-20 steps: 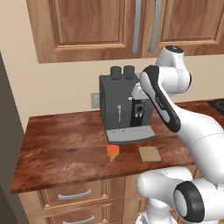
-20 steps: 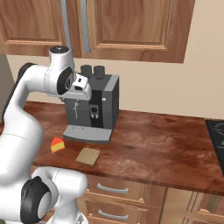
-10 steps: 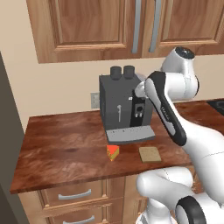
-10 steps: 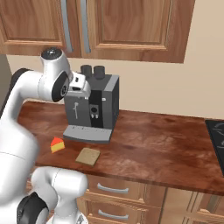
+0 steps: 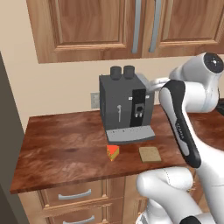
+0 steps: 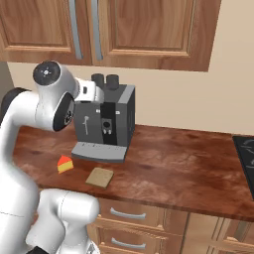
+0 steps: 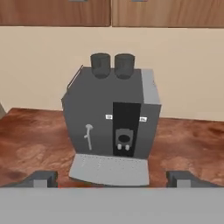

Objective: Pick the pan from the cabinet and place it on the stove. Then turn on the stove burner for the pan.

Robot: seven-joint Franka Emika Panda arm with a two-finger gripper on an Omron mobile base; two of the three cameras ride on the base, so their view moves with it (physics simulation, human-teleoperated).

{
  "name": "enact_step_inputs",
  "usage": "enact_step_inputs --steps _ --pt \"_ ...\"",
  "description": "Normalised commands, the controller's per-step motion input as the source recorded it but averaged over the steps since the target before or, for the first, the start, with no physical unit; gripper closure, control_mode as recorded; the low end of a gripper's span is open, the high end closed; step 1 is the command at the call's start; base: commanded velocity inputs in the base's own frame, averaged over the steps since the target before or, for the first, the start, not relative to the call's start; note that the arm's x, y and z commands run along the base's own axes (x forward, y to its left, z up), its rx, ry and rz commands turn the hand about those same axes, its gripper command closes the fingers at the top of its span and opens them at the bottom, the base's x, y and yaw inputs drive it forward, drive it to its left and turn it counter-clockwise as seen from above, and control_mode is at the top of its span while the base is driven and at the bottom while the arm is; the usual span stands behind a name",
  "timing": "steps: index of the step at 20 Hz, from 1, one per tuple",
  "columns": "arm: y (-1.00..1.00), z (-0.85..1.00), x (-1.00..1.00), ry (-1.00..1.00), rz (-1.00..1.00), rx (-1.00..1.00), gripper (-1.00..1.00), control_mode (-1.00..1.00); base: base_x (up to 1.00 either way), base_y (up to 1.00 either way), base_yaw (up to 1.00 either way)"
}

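Open gripper facing the coffee machine

We see our gripper [image 7: 112, 178] with its jaws spread wide and holding nothing, aimed at the grey coffee machine [image 7: 114, 127] on the wooden counter [image 5: 65, 148]. A cheese wedge [image 5: 113, 152] and a bread slice [image 5: 150, 154] lie before it. The cabinet [image 5: 127, 26] hangs above, doors closed; the stove [image 6: 246, 156] sits far right.

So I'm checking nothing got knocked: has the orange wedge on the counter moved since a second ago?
No. The orange wedge still lies just in front of the coffee machine, left of the tan square, as before.
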Motion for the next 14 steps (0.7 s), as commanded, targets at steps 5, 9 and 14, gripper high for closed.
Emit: enact_step_inputs --steps 5,9,14 --pt "-0.08 0.55 -0.27 -0.3 0.0 0.0 -1.0 -1.0 0.0 0.0 0.0" --pt "-0.08 0.48 -0.23 -0.28 0.0 0.01 -1.0 -1.0 0.0 0.0 0.0" --pt "-0.15 0.47 -0.18 -0.3 -0.01 0.01 -1.0 -1.0 0.0 0.0 0.0"
